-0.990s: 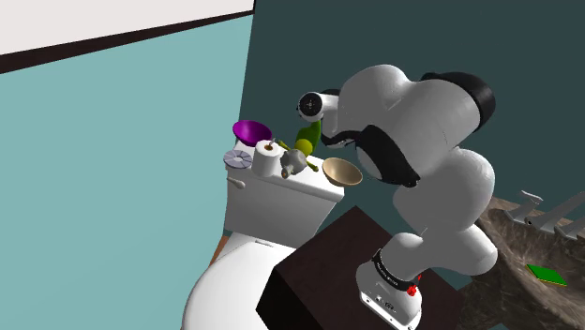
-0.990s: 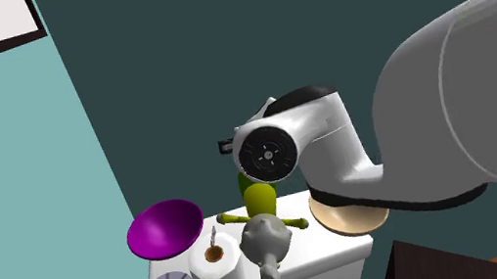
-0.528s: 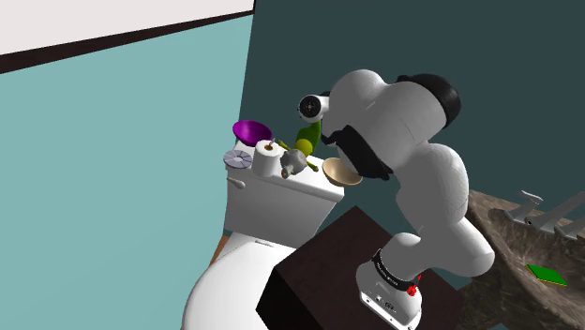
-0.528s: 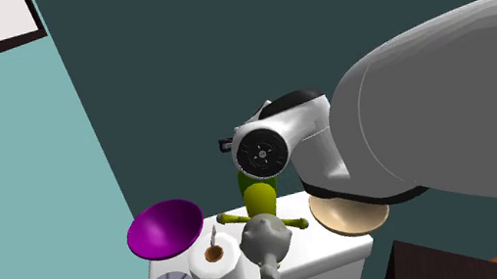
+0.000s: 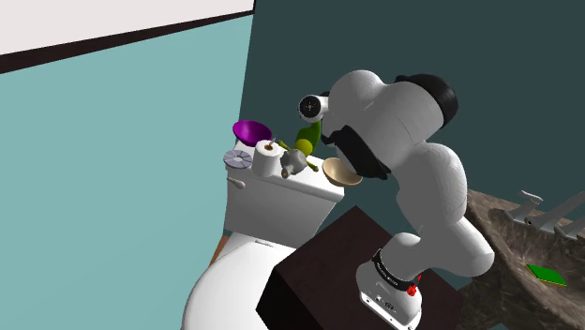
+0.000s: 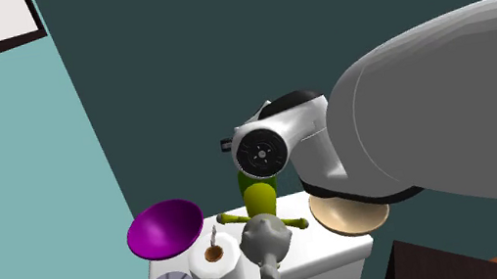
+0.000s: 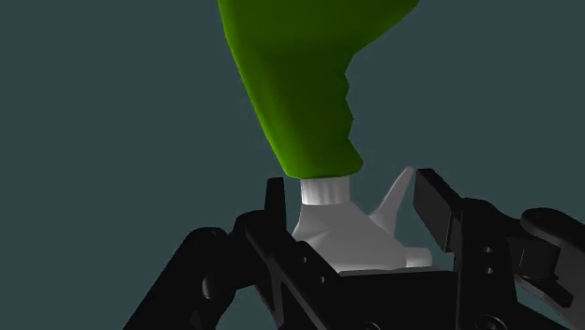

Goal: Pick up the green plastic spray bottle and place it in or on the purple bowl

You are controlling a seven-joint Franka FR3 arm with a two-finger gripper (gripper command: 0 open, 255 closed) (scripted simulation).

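Approach for grasping the spray bottle, lift not yet begun.
Shoulder view: the yellow-green plastic spray bottle (image 5: 307, 141) is standing upright on the white toilet tank (image 5: 281, 192), near the glossy purple bowl (image 5: 251, 129). Second exterior view: the bottle is sitting beneath the white arm (image 6: 316, 139), with the bowl toward that view's left. Wrist view: the black two-finger gripper (image 7: 352, 199) is straddling the bottle's white spray head (image 7: 328, 225), fingers spread and not visibly pinching. By my judgement, the next move is calling for them to close before any lift toward the bowl.
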